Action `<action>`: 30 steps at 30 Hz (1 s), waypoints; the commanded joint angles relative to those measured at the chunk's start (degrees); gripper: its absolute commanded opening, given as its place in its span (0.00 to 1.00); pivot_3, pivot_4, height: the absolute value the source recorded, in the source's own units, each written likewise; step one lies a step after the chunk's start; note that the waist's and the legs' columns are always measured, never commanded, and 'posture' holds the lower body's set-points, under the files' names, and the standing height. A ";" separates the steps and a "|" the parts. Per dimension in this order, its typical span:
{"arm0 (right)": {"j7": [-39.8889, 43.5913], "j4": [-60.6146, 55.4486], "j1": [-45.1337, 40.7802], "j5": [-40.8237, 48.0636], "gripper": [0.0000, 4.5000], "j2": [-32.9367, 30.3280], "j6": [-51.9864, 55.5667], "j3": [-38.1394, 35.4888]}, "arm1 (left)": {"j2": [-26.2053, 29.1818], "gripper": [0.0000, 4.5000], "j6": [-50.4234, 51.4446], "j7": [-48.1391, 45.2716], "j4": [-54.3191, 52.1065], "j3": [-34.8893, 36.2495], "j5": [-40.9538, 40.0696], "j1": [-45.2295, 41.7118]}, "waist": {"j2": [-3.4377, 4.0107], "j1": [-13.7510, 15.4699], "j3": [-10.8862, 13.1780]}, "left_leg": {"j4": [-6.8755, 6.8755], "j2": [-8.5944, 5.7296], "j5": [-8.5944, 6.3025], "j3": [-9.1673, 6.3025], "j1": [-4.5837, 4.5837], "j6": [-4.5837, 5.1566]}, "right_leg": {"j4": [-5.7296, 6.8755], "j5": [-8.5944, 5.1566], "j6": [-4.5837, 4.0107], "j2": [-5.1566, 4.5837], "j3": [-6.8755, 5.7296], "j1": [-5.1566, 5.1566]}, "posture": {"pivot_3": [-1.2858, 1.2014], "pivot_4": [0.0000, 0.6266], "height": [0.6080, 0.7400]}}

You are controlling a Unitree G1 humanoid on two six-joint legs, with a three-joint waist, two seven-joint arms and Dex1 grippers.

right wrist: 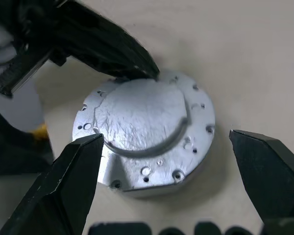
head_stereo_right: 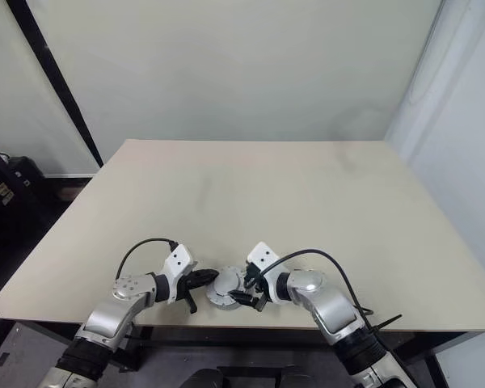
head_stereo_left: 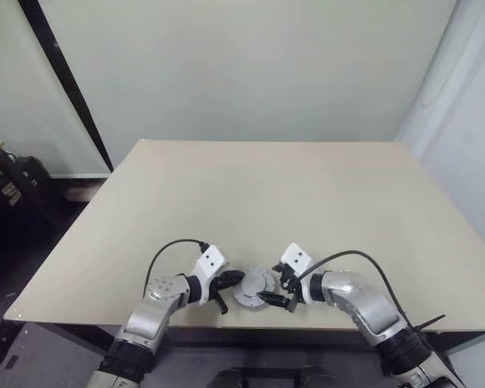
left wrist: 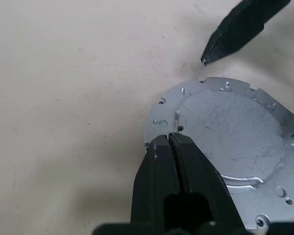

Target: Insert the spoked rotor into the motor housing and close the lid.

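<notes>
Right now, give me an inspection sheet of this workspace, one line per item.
Surface: beige table, bare apart from the job piece.
Job's things: lid sits closed on the motor housing at the near edge; rotor not visible.
Clutter: nothing seen.
Grippers: left gripper shut, tips at the lid's rim; right gripper open, straddling the housing.
Cables: black cable loops over each wrist.
Surroundings: pale wall, dark equipment on the left.

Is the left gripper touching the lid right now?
Touching: in the right wrist view the shut left gripper presses its tips on the lid's rim.
</notes>
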 commanded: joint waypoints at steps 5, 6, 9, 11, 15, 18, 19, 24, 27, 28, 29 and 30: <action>-1.56 -3.23 -2.36 11.63 0.99 1.03 24.50 -11.21 | 0.20 0.00 -0.09 -0.55 -0.94 -1.06 0.42 0.27 | 0.01 -0.01 -0.01 | 0.00 0.00 0.00 -0.01 0.02 0.00 | 0.04 0.01 -0.01 0.00 0.00 -0.01 | 0.52 0.00 1.00; -2.13 -2.67 -2.54 12.57 0.99 1.56 26.72 -12.41 | 0.23 0.00 -0.08 -0.57 -0.94 -1.07 0.42 0.30 | 0.01 0.00 -0.01 | -0.01 0.00 0.00 -0.02 0.02 0.00 | 0.06 0.01 -0.01 0.01 -0.01 -0.01 | 0.52 0.00 1.00; -3.58 -0.76 -2.92 14.84 0.99 3.79 31.53 -15.73 | 0.26 0.00 -0.13 -0.58 -0.92 -1.07 0.41 0.40 | 0.02 -0.04 -0.01 | -0.01 0.00 0.00 -0.01 0.02 0.00 | 0.06 0.01 -0.01 0.02 0.00 -0.01 | 0.52 0.00 1.00; -4.73 0.95 -3.22 16.31 0.99 6.14 34.29 -18.48 | 0.28 0.00 -0.16 -0.54 -0.94 -1.08 0.44 0.50 | 0.02 -0.06 -0.01 | -0.01 0.00 0.00 0.00 0.02 0.01 | 0.06 0.01 0.00 0.02 0.01 -0.01 | 0.52 0.00 1.00; -6.72 3.66 -3.90 18.05 0.99 9.60 37.57 -22.15 | 0.34 0.00 -0.17 -0.45 -1.18 -1.12 0.50 0.78 | 0.04 -0.16 -0.02 | 0.00 0.00 0.00 0.01 0.03 0.01 | 0.08 0.01 0.00 0.02 0.01 -0.01 | 0.52 0.00 1.00; -8.36 5.46 -4.44 18.99 0.99 12.08 39.04 -24.90 | 0.40 0.00 -0.17 -0.39 -1.26 -1.06 0.49 0.91 | 0.05 -0.27 -0.03 | 0.00 -0.01 0.00 0.01 0.02 0.01 | 0.08 0.01 0.00 0.02 0.03 -0.01 | 0.52 0.00 1.00; -8.87 6.08 -4.62 19.25 0.99 12.91 39.46 -25.87 | 0.43 0.00 -0.17 -0.37 -1.32 -1.05 0.48 0.96 | 0.05 -0.27 -0.04 | 0.00 -0.01 0.00 0.00 0.04 0.01 | 0.09 0.02 0.00 0.02 0.02 0.00 | 0.52 0.00 1.00; -11.40 8.22 -5.26 20.02 0.99 15.99 40.16 -29.33 | 0.47 0.00 -0.17 -0.25 -1.43 -0.94 0.43 1.08 | 0.09 -0.28 -0.06 | -0.01 0.00 0.00 0.01 0.05 0.01 | 0.12 0.02 0.00 0.04 0.03 -0.01 | 0.52 0.00 1.00; -12.17 9.24 -5.40 20.40 0.99 17.18 40.35 -30.41 | 0.45 0.00 -0.22 -0.20 -1.40 -0.94 0.42 1.11 | 0.12 -0.28 -0.07 | 0.00 0.00 0.00 0.02 0.05 0.01 | 0.12 0.02 0.00 0.04 0.04 -0.01 | 0.52 0.00 1.00; -12.38 9.46 -5.43 20.50 0.99 17.52 40.39 -30.71 | 0.43 0.00 -0.24 -0.18 -1.40 -0.95 0.42 1.13 | 0.12 -0.29 -0.08 | 0.00 0.00 0.00 0.02 0.06 0.01 | 0.12 0.02 0.00 0.04 0.04 -0.01 | 0.52 0.00 1.00; -12.63 9.62 -5.47 20.55 0.99 17.80 40.35 -30.91 | 0.42 0.00 -0.27 -0.16 -1.39 -0.98 0.43 1.14 | 0.14 -0.29 -0.09 | 0.00 0.00 0.00 0.02 0.06 0.01 | 0.13 0.02 0.00 0.04 0.04 -0.01 | 0.52 0.00 1.00; -13.01 9.76 -5.51 20.69 0.99 18.21 40.29 -31.34 | 0.41 0.00 -0.29 -0.16 -1.38 -0.99 0.43 1.14 | 0.15 -0.29 -0.09 | 0.00 0.00 0.00 0.02 0.06 0.01 | 0.13 0.02 0.00 0.04 0.04 -0.01 | 0.52 0.00 1.00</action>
